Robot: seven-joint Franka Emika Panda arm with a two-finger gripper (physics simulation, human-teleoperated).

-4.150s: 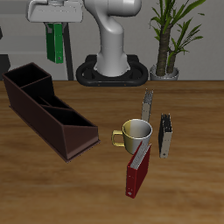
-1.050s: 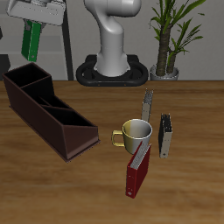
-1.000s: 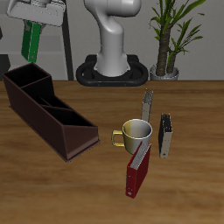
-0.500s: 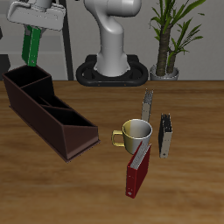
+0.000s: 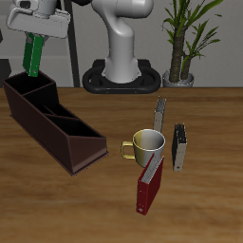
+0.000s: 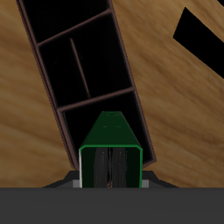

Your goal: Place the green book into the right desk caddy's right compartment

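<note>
My gripper (image 5: pixel 38 31) is shut on the green book (image 5: pixel 33 54), which hangs nearly upright just above the far-back end of the right desk caddy (image 5: pixel 57 126). The caddy is a long dark brown box with inner dividers, lying slantwise on the table. In the wrist view the green book (image 6: pixel 109 140) sticks out from between the fingers, over the caddy's (image 6: pixel 131 83) end compartment. The book's lower edge is close to the caddy's rim; I cannot tell if it touches.
A yellow-rimmed mug (image 5: pixel 145 145) stands mid-table. A dark red book (image 5: pixel 148 184) leans in front of it. Two slim grey-black books (image 5: pixel 160 114) (image 5: pixel 179 147) stand beside the mug. A potted plant (image 5: pixel 185 43) and the robot base (image 5: pixel 121 71) are at the back.
The gripper with the green book has moved down and slightly toward the caddy's far end; the book is still slightly tilted. Nothing on the table moved.
</note>
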